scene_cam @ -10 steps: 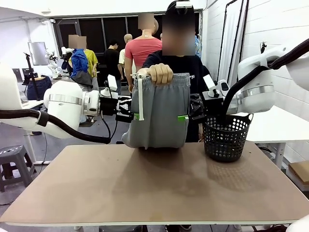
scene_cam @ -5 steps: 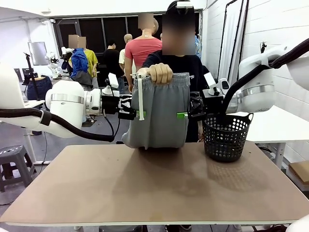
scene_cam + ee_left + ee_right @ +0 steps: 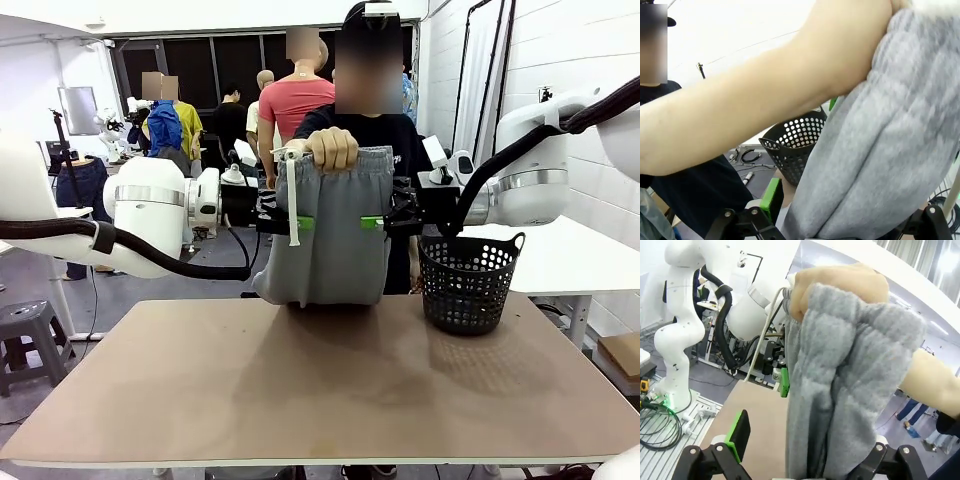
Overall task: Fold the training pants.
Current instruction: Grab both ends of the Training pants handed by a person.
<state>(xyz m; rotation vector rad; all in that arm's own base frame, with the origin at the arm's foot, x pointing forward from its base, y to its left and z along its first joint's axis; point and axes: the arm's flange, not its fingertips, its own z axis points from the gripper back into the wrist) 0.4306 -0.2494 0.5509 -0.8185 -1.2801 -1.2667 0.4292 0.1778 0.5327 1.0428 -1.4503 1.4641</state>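
training pants [image 3: 335,235] hang from a person's hand [image 3: 333,151] above the worktop's [image 3: 320,390] far edge; left claw [image 3: 290,221] and right claw [image 3: 378,221] flank them (fabric between spread fingers), both wide open, gripping nothing.

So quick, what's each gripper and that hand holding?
Left gripper: open, around the pants.
Right gripper: open, around the pants.
Person's hand: holding the pants up.
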